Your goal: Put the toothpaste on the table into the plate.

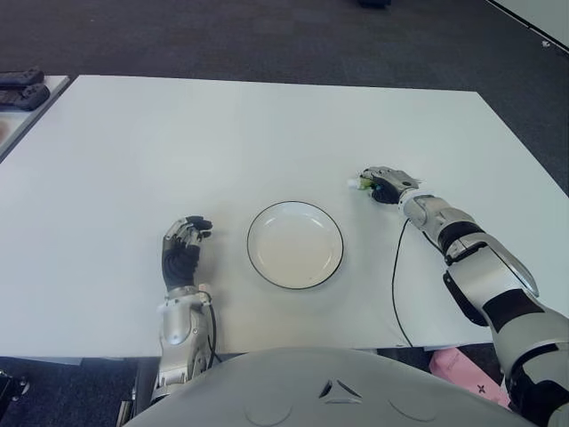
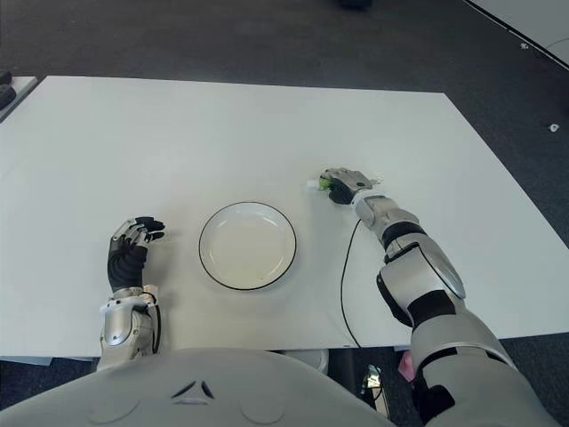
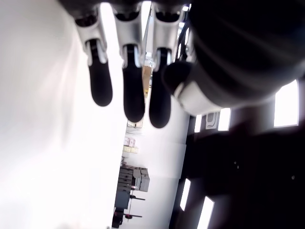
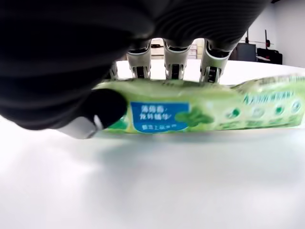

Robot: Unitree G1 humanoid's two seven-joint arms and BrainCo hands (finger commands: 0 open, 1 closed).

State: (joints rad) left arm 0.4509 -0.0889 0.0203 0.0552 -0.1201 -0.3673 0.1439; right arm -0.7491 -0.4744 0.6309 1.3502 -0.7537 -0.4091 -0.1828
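1. White table (image 1: pixel 267 124) fills most of the head views, with dark carpet (image 1: pixel 267 36) beyond its far edge along the top of the frame.
2. Dark objects (image 1: pixel 22 89), upper left edge of the left eye view, on a separate pale surface beside the table; too small to identify.
3. Left hand (image 1: pixel 184 249), lower left of the frame, well apart from the plate on its left. Fingers (image 3: pixel 131 90) extended and loosely relaxed in the wrist view, holding nothing.
4. Plate (image 1: pixel 267 267), centre of the frame, slightly low: round, white, thin dark rim, flat on the table, nothing in it.
5. Black cable (image 1: pixel 396 285), right of the plate, running from the right forearm to the table's near edge.
6. Right hand (image 1: pixel 384 185), right of centre and just above the plate's level, low at the table. Fingers (image 4: pixel 174 67) curl over the far side of the tube and the thumb presses its near side: still closing around it.
7. Toothpaste (image 4: pixel 200 112), green tube with a blue label panel, lying lengthwise on the tabletop between the right hand's fingers and thumb; a white and green end shows at the fingertips in the left eye view. Outside the plate, to its upper right.
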